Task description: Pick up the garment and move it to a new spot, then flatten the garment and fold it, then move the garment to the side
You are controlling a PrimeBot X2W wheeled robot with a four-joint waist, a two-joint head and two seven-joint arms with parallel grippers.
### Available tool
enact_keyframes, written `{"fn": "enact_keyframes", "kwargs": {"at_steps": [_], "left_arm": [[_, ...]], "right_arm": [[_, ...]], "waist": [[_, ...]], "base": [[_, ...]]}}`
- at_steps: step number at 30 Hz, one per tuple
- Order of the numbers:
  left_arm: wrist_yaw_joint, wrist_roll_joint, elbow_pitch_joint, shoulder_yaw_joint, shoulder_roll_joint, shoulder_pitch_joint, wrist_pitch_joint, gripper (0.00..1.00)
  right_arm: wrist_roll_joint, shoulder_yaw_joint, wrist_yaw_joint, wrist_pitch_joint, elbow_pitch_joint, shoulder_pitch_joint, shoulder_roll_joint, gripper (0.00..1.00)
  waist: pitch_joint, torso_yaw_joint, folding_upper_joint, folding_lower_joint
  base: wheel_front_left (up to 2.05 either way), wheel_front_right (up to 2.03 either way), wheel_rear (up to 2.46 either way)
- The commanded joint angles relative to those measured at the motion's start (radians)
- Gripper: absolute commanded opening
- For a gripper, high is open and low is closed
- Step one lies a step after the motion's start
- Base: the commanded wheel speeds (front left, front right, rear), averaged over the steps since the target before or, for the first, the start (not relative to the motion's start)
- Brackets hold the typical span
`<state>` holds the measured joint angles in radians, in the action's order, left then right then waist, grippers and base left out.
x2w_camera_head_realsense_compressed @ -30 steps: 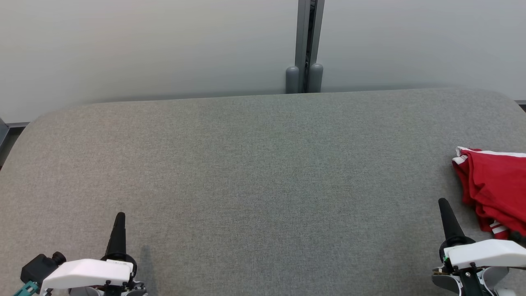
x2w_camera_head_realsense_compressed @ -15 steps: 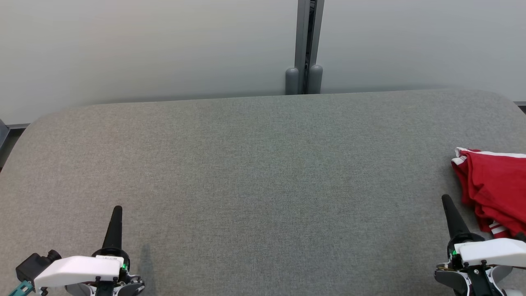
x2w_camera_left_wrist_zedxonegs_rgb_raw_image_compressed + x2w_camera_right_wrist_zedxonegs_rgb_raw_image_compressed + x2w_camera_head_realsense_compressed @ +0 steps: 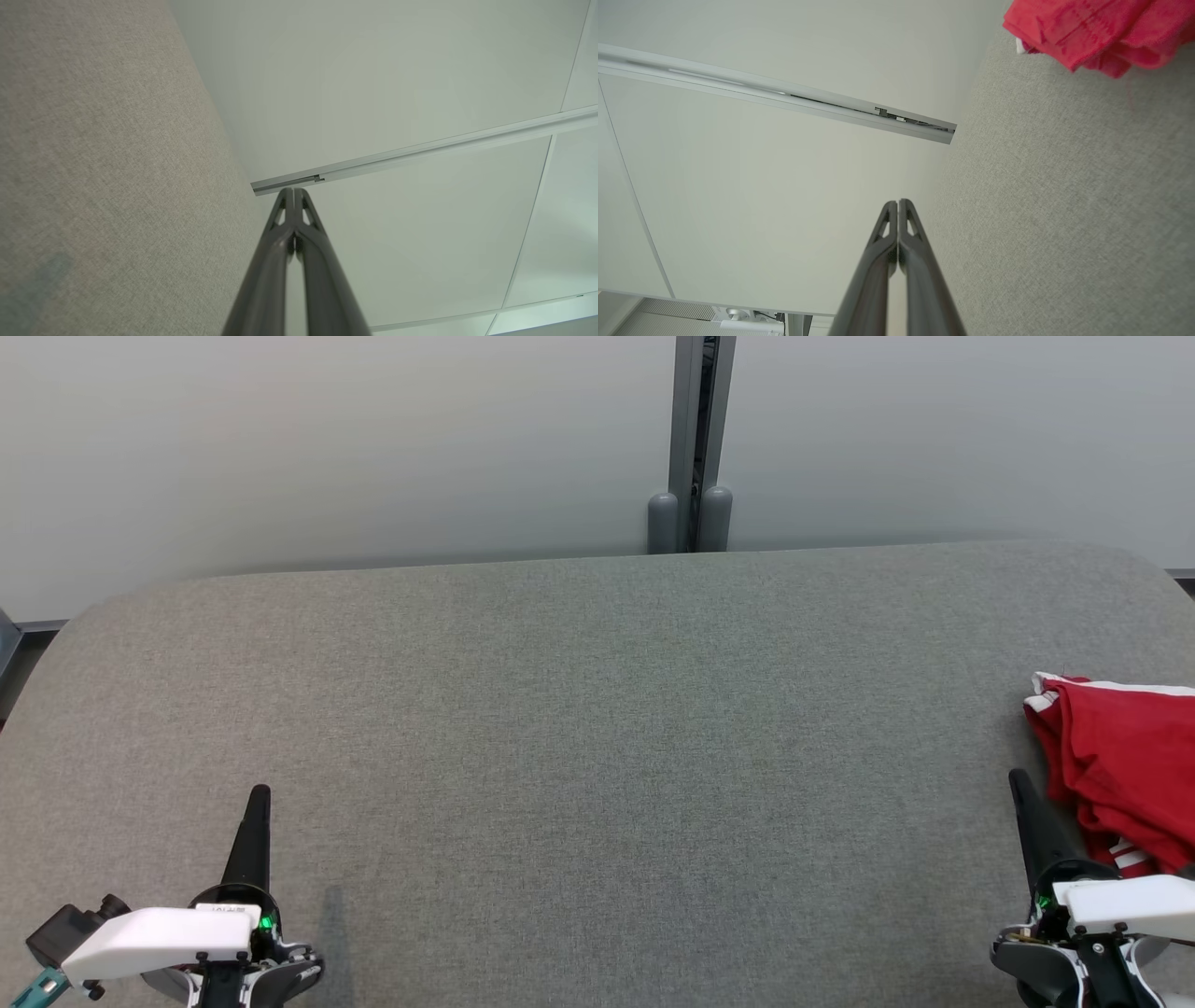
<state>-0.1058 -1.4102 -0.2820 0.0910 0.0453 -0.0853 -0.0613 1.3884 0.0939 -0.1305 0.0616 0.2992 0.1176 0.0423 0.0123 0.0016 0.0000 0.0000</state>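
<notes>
Left gripper and right gripper, both pressed together and empty, hover over a grey desk. A crumpled red garment lies just right of the right gripper. Reaching without spreading first would likely just shove it aside.

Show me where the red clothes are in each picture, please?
Head view: red garment at the right edge, on the grey table.
Right wrist view: red garment in the top right corner.
Left wrist view: grey table at left, pale wall at right.
Shared landmark: the metal wall strip, seen in all three views.
</notes>
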Motion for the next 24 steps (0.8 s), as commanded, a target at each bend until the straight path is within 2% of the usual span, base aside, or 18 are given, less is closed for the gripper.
{"fn": "enact_keyframes", "kwargs": {"at_steps": [1, 24], "left_arm": [[-0.009, -0.019, 0.011, 0.007, 0.006, -0.018, -0.007, 0.00], [-0.026, -0.175, 0.035, 0.022, 0.007, -0.029, -0.046, 0.00]], "right_arm": [[0.025, 0.007, 0.000, 0.007, -0.015, -0.002, 0.010, 0.00], [0.193, 0.019, 0.000, 0.047, -0.052, -0.011, 0.012, 0.00]], "waist": [[0.000, 0.000, 0.0000, 0.0000], [-0.007, -0.001, 0.0000, 0.0000]], "base": [[0.00, 0.00, 0.00], [0.00, 0.00, 0.00]]}}
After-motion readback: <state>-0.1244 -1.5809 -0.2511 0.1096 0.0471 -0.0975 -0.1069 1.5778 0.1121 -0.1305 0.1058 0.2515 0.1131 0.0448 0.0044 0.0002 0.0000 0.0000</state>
